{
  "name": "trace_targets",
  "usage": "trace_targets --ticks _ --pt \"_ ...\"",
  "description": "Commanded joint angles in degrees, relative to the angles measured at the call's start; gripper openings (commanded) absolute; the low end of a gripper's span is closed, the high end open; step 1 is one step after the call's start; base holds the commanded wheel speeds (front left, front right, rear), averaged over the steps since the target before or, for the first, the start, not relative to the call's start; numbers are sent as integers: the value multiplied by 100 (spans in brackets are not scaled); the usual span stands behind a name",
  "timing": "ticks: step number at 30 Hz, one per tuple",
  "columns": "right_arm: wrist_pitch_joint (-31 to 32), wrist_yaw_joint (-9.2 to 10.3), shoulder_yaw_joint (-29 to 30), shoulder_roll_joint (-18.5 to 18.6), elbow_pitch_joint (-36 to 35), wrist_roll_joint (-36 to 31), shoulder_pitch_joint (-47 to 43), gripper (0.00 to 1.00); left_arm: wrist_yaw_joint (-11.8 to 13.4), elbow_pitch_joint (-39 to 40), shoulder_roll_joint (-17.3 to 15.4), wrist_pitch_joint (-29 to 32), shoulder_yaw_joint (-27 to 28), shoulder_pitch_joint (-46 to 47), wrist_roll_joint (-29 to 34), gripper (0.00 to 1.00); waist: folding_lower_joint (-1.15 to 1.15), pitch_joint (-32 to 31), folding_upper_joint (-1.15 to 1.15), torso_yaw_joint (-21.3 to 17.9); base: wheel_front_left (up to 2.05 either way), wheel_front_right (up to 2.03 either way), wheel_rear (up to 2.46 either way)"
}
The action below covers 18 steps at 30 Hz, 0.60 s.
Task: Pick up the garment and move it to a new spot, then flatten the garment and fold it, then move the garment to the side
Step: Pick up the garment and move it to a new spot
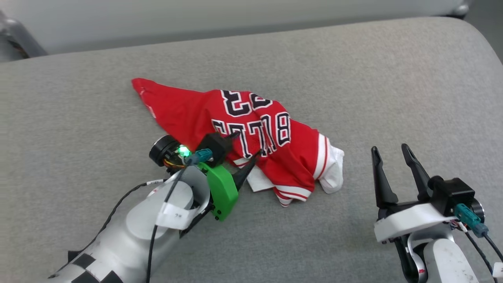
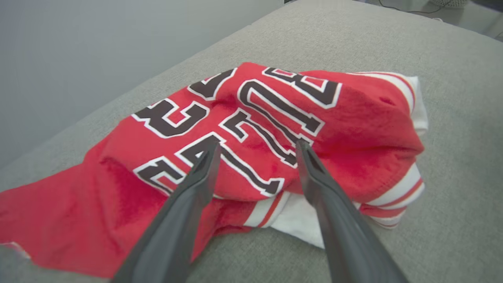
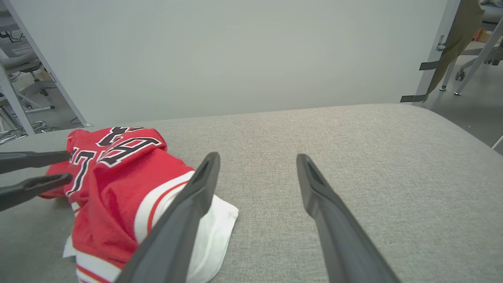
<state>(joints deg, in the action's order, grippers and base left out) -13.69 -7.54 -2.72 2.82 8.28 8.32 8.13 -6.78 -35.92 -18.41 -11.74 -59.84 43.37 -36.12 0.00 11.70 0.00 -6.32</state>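
Wide open at the left end effector point(image 1: 247, 144), nothing gripped. Tips moving at the near edge of the garment point(image 1: 196, 114), over the black lettering point(image 1: 275, 131). Touching or just above: can't tell. Arm angled in from near left.

Wide open too at the right end effector point(image 1: 389, 148), nothing held, fingers pointing far. Hovering over bare bench point(image 1: 353, 78), near right, just beside the heap but apart from it.

Garment crumpled mid-bench, slightly left of centre, print upside down from the robot's side. Long red corner point(image 1: 143, 88) trailing off far left. White sleeve point(image 1: 334, 173) and striped trim point(image 1: 292, 192) bunched at the near right end. Several layers folded over each other.

Handling, judged from looks:
- Soft, limp and light, with no stiffness at all. Expect sag and drape from any single pinch.
- Not fragile.
- Probably some drag on the grey fabric cover, so better lifted than slid.
- Risk of catching two or three layers in one pinch in the bunched middle.

Where to grab:
- Avoid the mounded lettering area, too many layers.
- Better at the edges: the red corner far left for the left side, the thicker striped trim or sleeve seam near right for the right side.
- Two-point hold likely best for spreading flat.
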Motion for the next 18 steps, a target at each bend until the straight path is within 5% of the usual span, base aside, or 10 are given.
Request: trace_targets --ticks 1,12,16,18 --pt "-5 5 29 6 13 -35 -87 100 76 69 -91 -85 115 -167 -123 100 0 -425 0 450 0 0 0" --pt "-44 5 397 6 -130 -210 -639 100 992 1704 -385 -322 1677 -1408 -373 100 0 -1000 0 1266 0 0 0" --pt "-59 5 444 6 -177 -202 -801 100 1158 2441 -273 -324 2459 -2324 37 100 0 -1121 0 1371 0 0 0" --pt "-72 5 450 6 -208 -173 -897 100 1079 2883 79 -325 3145 -3191 246 100 0 -1207 0 1384 0 0 0"
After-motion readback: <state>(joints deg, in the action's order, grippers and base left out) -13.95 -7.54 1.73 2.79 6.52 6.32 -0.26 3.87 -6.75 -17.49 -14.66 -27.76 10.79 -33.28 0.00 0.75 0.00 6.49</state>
